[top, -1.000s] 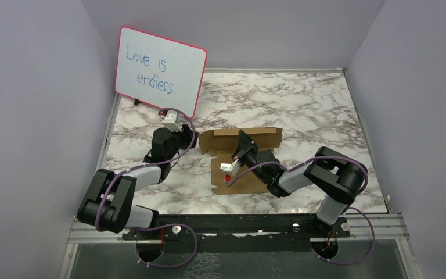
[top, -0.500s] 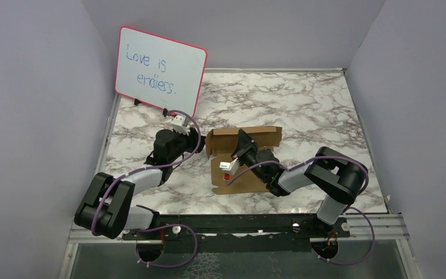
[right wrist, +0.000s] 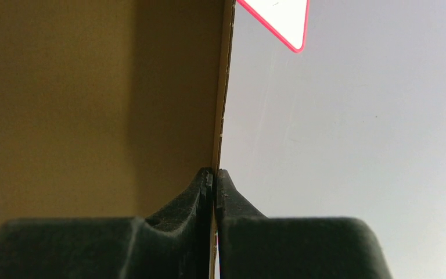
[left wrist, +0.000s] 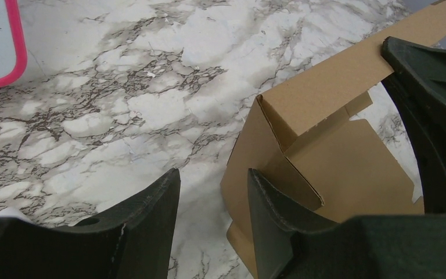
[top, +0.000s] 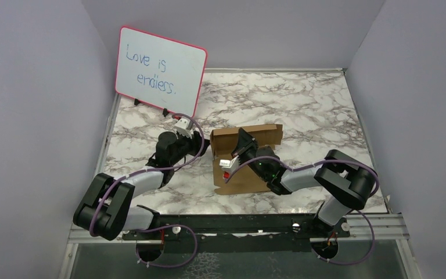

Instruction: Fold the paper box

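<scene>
right pincer (right wrist: pixel 213 185): clamped tight on the thin top edge of the rear wall of the plain brown cardboard paper box (top: pixel 241 181), holding that wall upright.

left pincer (left wrist: pixel 212 180): parted to a moderate gap, gripping nothing. its inner finger sits just beside the box's raised left side wall; whether it touches cannot be told.

box: half formed, base flat on the white-and-grey marbled tabletop (top: pixel 302 104), mid-tabletop between the two arms. rear and left walls stand; the near part lies flat.

pink-framed whiteboard (top: pixel 159 70): propped at the far left corner, well apart from the box.

step in hand, as judged: setting the left side wall square against the rear wall. to do it well, the right pincer should hold firm without dragging the base. the left pincer should press low on the wall, along the crease, and steer the notched corner tab inside rather than outside.

change from a second ago: the left pincer has travelled right, up to the box. the left flap, then spread flat toward it, now stands. the right elbow has shifted outward.
</scene>
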`<control>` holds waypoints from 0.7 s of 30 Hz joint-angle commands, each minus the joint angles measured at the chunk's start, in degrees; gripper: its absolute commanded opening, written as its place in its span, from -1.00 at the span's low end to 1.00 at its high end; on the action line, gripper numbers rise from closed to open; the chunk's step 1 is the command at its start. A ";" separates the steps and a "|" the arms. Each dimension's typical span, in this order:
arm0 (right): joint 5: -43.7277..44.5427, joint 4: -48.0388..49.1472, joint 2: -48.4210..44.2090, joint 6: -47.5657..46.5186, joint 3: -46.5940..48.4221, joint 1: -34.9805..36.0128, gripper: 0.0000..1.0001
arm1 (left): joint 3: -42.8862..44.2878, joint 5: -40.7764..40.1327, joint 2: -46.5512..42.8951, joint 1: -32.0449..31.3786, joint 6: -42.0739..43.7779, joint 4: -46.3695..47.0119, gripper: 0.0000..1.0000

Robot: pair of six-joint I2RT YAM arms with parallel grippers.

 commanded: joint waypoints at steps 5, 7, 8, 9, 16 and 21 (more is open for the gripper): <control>-1.72 -5.48 -1.86 3.13 1.83 0.51 -0.78 | -0.83 1.94 0.01 -2.97 2.20 1.38 0.00; -1.75 -5.58 -1.84 3.33 1.72 0.51 -0.77 | -1.13 1.46 -0.49 -3.85 2.66 1.71 0.03; -1.78 -5.53 -1.87 3.33 1.64 0.51 -0.77 | -1.44 1.02 -0.65 -4.13 2.91 1.83 0.04; -1.79 -5.55 -1.86 3.30 1.55 0.54 -0.77 | -1.66 0.53 -0.79 -4.39 3.13 2.00 0.06; -1.90 -4.96 -2.01 3.29 0.45 0.59 -0.76 | -2.38 -1.46 1.46 -5.95 3.61 4.33 0.11; -2.17 -4.01 -2.54 2.81 -0.71 0.59 -0.76 | -2.96 -2.49 2.23 -8.23 3.74 7.00 0.16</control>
